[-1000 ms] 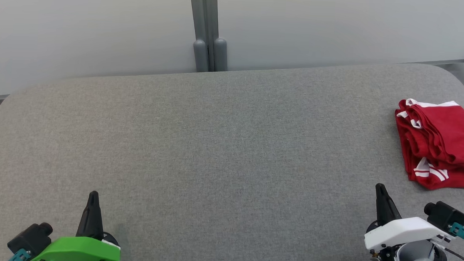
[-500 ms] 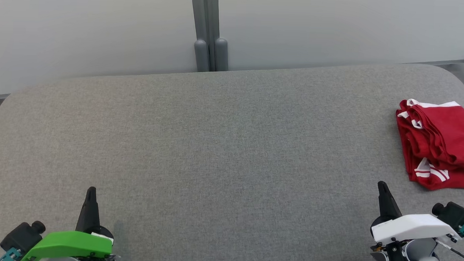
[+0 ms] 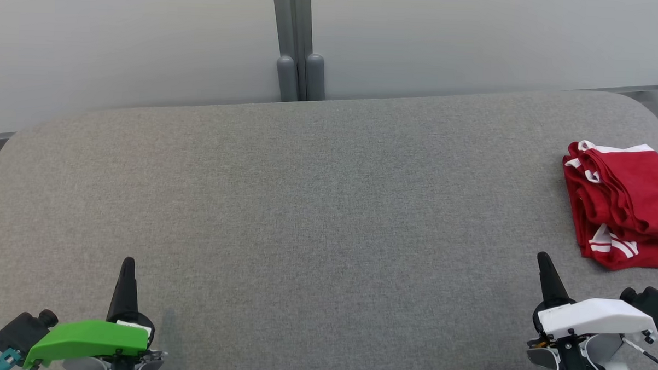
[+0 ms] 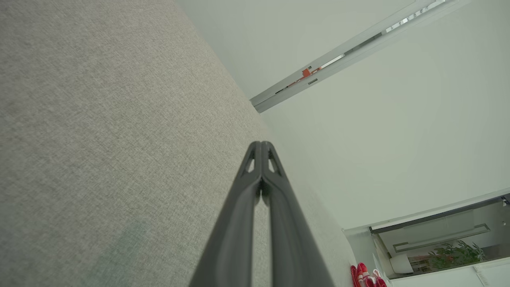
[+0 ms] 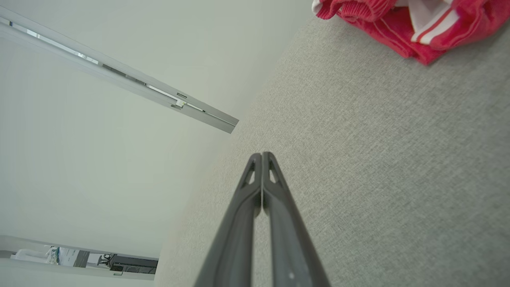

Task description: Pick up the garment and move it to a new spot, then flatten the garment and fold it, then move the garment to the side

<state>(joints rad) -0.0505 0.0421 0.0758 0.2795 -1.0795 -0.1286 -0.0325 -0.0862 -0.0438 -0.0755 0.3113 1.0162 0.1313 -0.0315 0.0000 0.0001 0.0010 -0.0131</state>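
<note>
Left gripper [image 3: 127,263] and right gripper [image 3: 543,258] were drawn slightly outward, jaws closed, empty; folded red garment [image 3: 626,201] was left aside, task judged done

left gripper [image 3: 127,263] low, fingers pressed together, right gripper [image 3: 542,258] likewise closed, empty

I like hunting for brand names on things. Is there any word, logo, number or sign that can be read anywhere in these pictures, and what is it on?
No text can be read in any view.
Red garment: white stripes and white trim, but no letters or logo visible.
Wall rail: a small red mark and a small dark one, both too small to read.
</note>
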